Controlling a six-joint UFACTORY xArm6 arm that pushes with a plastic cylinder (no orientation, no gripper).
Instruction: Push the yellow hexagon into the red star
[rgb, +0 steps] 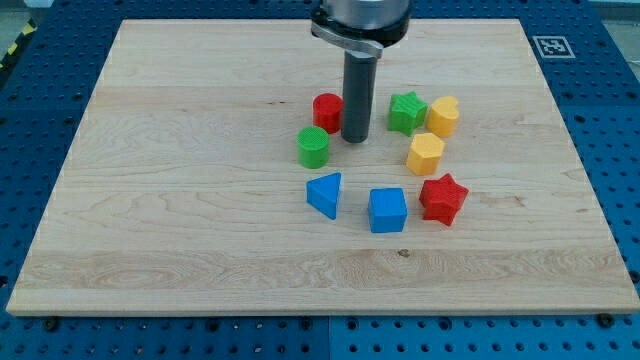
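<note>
The yellow hexagon (425, 153) lies right of the board's middle. The red star (443, 198) lies just below it and slightly to its right, a small gap between them. My tip (354, 138) rests on the board left of the yellow hexagon, between the red round block (326, 111) and the green star (406, 112). The tip is about a block's width away from the hexagon and touches no block that I can see.
A yellow heart-like block (444, 116) sits above the hexagon, next to the green star. A green cylinder (313, 147) is left of the tip. A blue triangle (325, 193) and a blue cube (387, 210) lie below. The wooden board (150, 200) lies on a blue perforated table.
</note>
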